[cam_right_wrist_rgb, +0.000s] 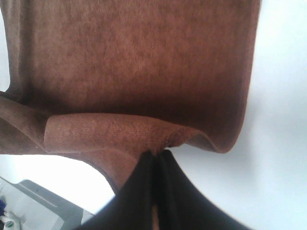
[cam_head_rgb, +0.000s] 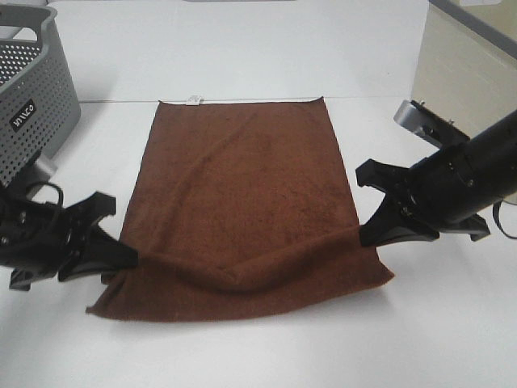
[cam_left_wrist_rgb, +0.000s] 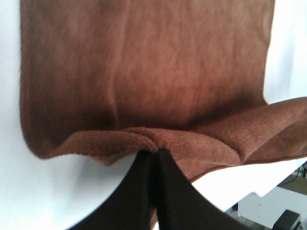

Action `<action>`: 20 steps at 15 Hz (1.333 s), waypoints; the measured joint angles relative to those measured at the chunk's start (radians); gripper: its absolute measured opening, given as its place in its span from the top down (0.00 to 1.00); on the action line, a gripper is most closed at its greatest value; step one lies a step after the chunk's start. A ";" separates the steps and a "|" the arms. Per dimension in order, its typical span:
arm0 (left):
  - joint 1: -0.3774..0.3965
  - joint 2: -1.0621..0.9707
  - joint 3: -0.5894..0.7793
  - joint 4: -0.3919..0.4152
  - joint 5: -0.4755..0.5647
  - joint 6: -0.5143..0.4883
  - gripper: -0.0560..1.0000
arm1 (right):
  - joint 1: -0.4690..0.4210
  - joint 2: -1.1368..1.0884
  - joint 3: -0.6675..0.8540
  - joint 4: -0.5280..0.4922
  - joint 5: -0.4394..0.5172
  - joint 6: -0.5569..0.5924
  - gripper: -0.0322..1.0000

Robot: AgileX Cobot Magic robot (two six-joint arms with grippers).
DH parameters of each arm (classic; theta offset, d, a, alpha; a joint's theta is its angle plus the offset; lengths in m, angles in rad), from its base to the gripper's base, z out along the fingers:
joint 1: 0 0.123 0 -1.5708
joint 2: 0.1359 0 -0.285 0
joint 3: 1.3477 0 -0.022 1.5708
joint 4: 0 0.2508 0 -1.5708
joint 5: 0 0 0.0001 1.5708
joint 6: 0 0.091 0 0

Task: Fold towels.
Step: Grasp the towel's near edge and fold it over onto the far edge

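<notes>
**Barely started: both side edges pinched, no fold laid yet**

At the far left of the table (cam_head_rgb: 242, 48) stands a grey perforated basket (cam_head_rgb: 32, 105), well apart from the work.

Next comes my left gripper (cam_head_rgb: 129, 260). Its wrist view shows the fingers pressed together on a bunched ridge of the towel (cam_head_rgb: 242, 202), so it is closed on the cloth at the left long edge, a little up from the near corner.

The towel lies in the middle of the table, a dark reddish-brown rectangle whose long sides run away from the high camera. Its far part is flat and smooth, and a small white tag (cam_head_rgb: 193, 100) shows at the far short edge. The near part is rumpled: a crease sags across it between my two grips, and the near corners droop onto the table.

On the right, my right gripper (cam_head_rgb: 363, 238) mirrors the left. Its wrist view shows the fingers shut tight on a pinch of the right long edge, and the cloth curls up just there.

I judge the task to be at its first step. The grasp is made on both sides, but no layer lies over another. What is left is to carry the lifted near end toward the tagged edge, set it down even, and make any further folds.
</notes>
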 joint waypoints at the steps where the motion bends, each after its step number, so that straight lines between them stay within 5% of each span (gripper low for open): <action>1: 0.000 0.000 -0.058 0.018 -0.009 -0.025 0.94 | 0.000 0.024 -0.049 -0.035 0.006 0.029 0.97; 7: 0.000 0.032 -0.457 0.220 -0.189 -0.185 0.94 | 0.000 0.253 -0.483 -0.138 0.049 0.122 0.97; 15: 0.000 0.318 -0.799 0.235 -0.256 -0.191 0.94 | 0.000 0.529 -0.957 -0.273 0.044 0.214 0.97; 20: 0.000 0.477 -1.020 0.235 -0.293 -0.191 0.94 | 0.000 0.621 -1.116 -0.380 -0.057 0.250 0.97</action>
